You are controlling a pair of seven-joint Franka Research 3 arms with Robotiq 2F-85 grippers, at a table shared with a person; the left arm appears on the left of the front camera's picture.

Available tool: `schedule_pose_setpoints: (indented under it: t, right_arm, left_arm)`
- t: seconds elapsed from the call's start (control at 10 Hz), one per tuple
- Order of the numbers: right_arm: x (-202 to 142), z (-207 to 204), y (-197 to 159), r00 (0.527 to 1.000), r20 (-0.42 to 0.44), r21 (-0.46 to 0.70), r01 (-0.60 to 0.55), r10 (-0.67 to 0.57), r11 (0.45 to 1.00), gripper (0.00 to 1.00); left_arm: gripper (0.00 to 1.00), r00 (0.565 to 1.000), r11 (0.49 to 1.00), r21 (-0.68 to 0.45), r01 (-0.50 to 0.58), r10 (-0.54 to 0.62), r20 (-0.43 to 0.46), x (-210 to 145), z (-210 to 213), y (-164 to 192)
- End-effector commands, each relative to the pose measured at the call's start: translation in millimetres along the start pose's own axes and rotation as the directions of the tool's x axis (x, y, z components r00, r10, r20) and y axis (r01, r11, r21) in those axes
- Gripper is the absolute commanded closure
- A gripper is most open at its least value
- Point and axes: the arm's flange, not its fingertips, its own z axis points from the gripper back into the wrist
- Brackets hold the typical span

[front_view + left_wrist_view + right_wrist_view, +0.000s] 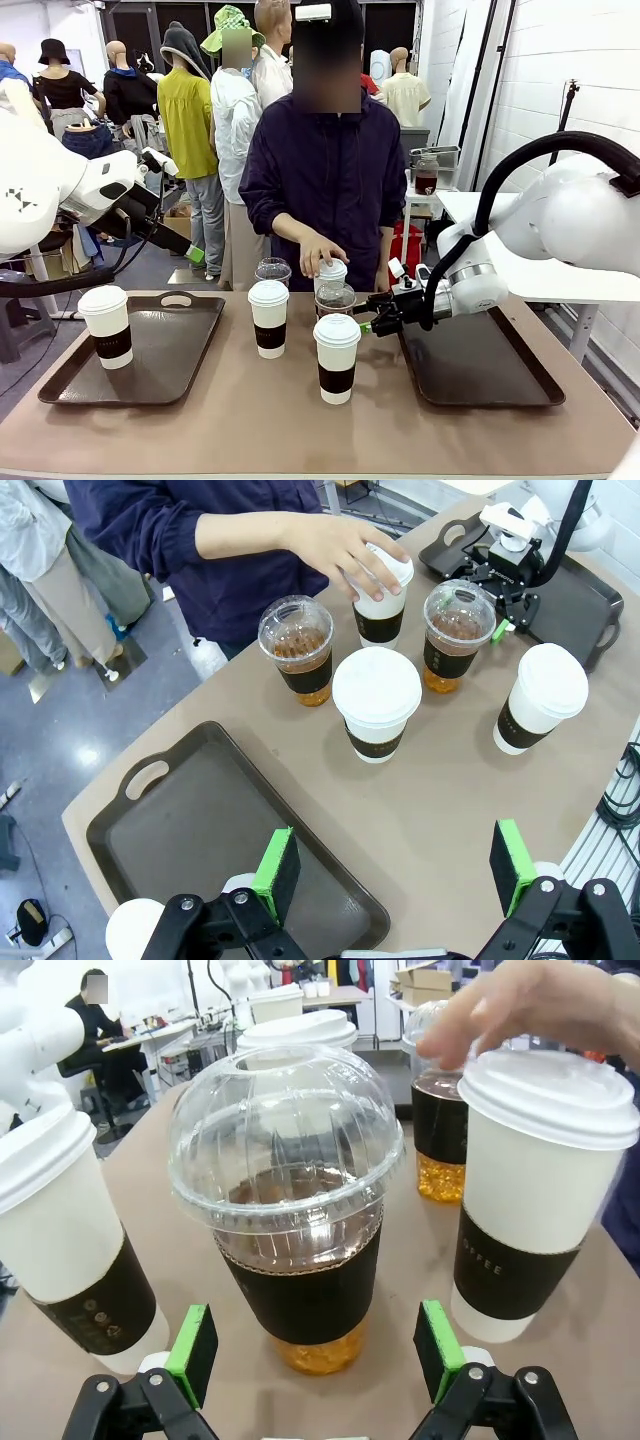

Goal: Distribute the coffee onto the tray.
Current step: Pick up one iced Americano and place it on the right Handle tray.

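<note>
The right gripper (318, 1355), jaws wide just short of the clear dome-lidded cup (290, 1220) on the table (422, 1252), should close on its dark sleeve (300, 1295) (not the flimsy dome), clear of the white cup (525, 1210) under the person's hand (540, 1005).

- Your front view looks across the counter (250, 420) to the person (325, 170) at the far side.
- Your left wrist view looks down from high over the left tray (200, 820).
- Your right wrist view sits low, close to the right dome-lidded cup (290, 1220); all views share it.
</note>
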Motion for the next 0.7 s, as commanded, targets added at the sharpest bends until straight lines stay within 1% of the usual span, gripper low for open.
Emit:
schedule_pose_setpoints:
  t: [0.0,0.6]
  right_arm:
    - [-1,-8,-6,0.999,0.042,0.003,-0.003,0.003,1.0,0.0]
    - [-5,-24,-10,0.998,0.062,0.028,-0.007,0.005,1.0,0.0]
  left_arm:
    - [0.0,1.0,1.0,-0.007,-0.003,0.003,0.002,-1,0,2]
    - [0.0,1.0,1.0,-0.007,-0.003,0.003,0.002,-1,0,2]
